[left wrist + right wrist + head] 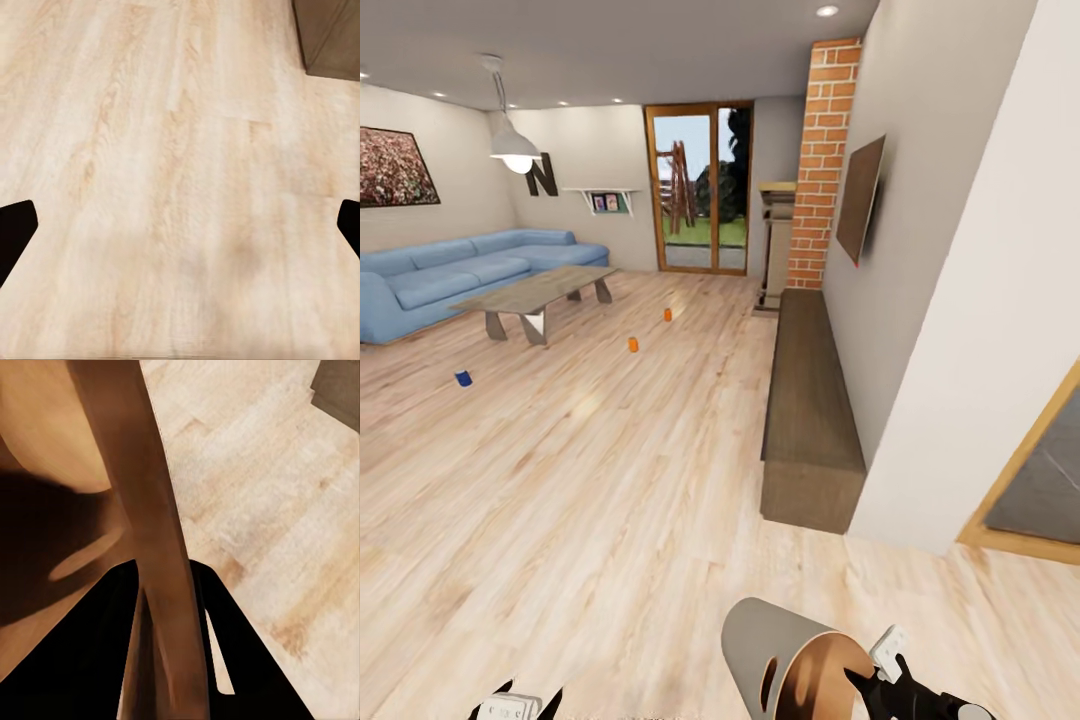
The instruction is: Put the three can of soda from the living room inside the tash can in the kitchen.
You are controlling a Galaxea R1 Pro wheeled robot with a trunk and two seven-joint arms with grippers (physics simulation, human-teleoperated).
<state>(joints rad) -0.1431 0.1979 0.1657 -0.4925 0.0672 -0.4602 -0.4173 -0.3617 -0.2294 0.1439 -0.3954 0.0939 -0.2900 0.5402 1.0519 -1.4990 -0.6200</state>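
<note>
Transport appears to be the step in hand: in the head view the tash can [785, 660] is carried low at the right, tilted with its tan inside turned toward the camera, its rim pinched by the right gripper [880, 672]. The living room is entered, with the blue sofa [455, 268] and the low table [540, 290] at the far left. Three soda cans are seen standing on the wood floor [610, 470], well apart from the robot: the blue can [463, 378] nearest the sofa side, one orange can [632, 344] in the middle, the other orange can [668, 314] farther back, near the table's end. None has yet been collected, so the task is judged to be at its beginning. The next move is judged to call for a drive forward toward the cans, and then a pick by the free arm. Only the tips of the left gripper [520, 703] show at the bottom edge, held low.

In the left wrist view, bare floor is seen between two dark fingertips [16, 229] set wide apart; the jaws are spread and nothing is held. A corner of the dark bench [334, 34] is caught at the edge.

In the right wrist view, the bin wall [154, 532] is clamped between the black fingers [97, 652], one inside and one outside, the brown interior lying to one side.
</note>
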